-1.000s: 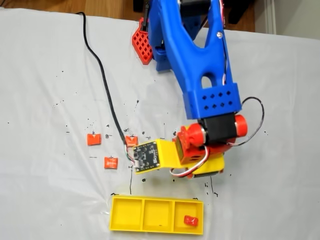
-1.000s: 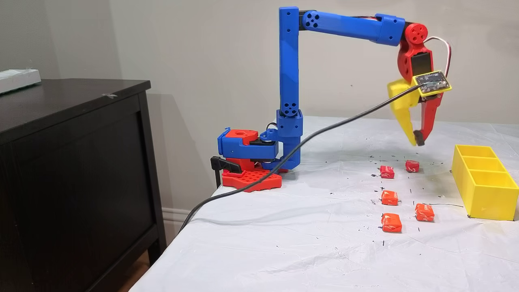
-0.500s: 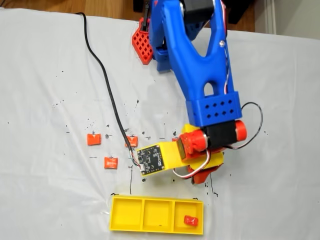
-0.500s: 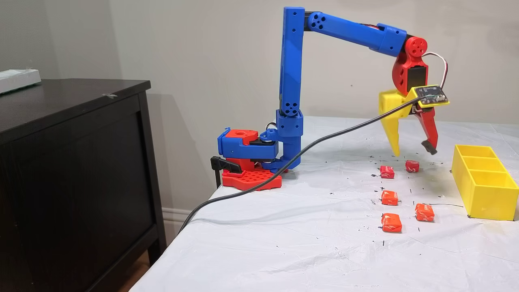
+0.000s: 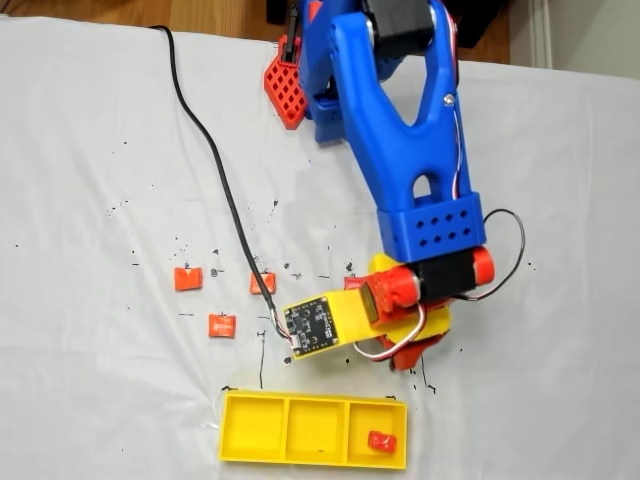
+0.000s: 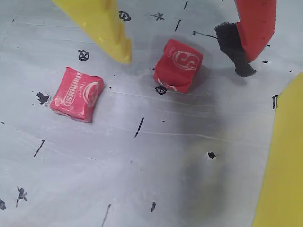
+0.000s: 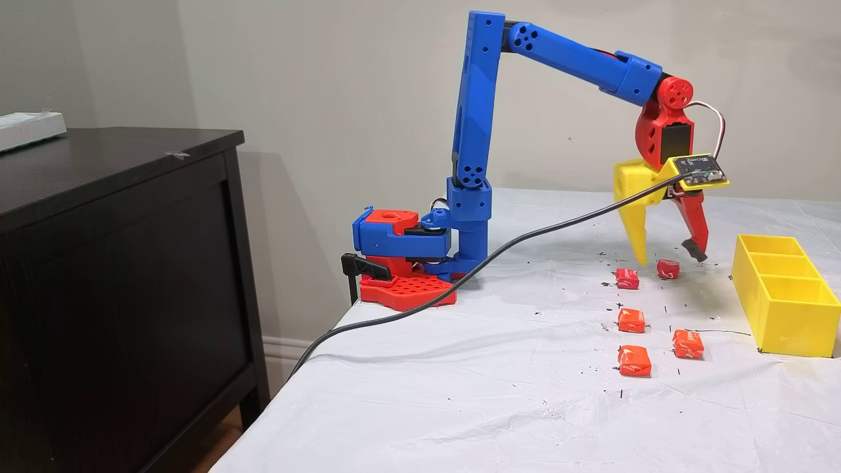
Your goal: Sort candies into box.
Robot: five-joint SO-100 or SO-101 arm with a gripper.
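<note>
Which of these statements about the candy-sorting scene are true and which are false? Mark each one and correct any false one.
1. The gripper is open, its fingers on either side of a red candy. True.
2. The yellow tray holds three candies. False: one red candy lies in it, in an end compartment.
3. Three orange candies lie on the white cloth. True.
4. The gripper grips a candy in the air. False: its fingers are empty and both red candies below rest on the cloth.
</note>
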